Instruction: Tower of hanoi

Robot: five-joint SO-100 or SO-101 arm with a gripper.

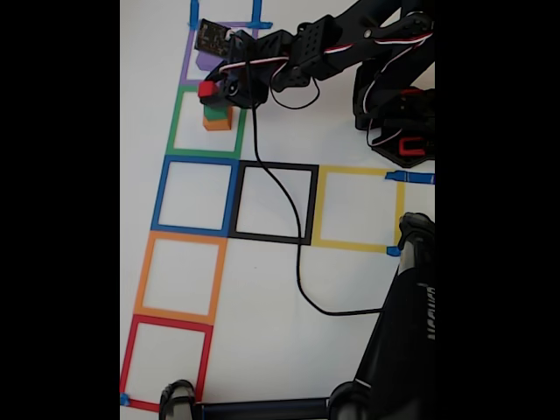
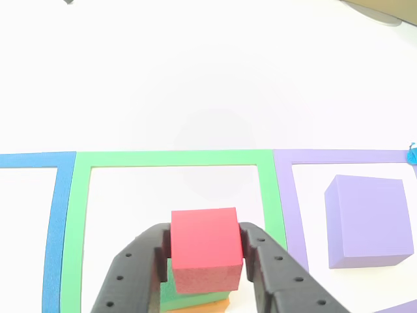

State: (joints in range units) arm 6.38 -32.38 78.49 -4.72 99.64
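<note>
White table (image 1: pixel 350 289): tool (image 2: pixel 205 251) (clamping) red cube (image 2: pixel 205 248).

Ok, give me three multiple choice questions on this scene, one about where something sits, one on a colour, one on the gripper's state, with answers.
1. Where is the purple cube?
A. inside the purple tape square
B. inside the black square
C. on top of the green cube

2. Which cube do the fingers hold?
A. orange
B. red
C. purple

3. What is the gripper doing?
A. open, above bare table
B. shut on nothing
C. shut on a cube over the stack

Answers: 1 A, it sits alone inside the purple outline. 2 B, the red cube is between both fingers. 3 C, it clamps the red cube above the green cube and orange cube.
</note>
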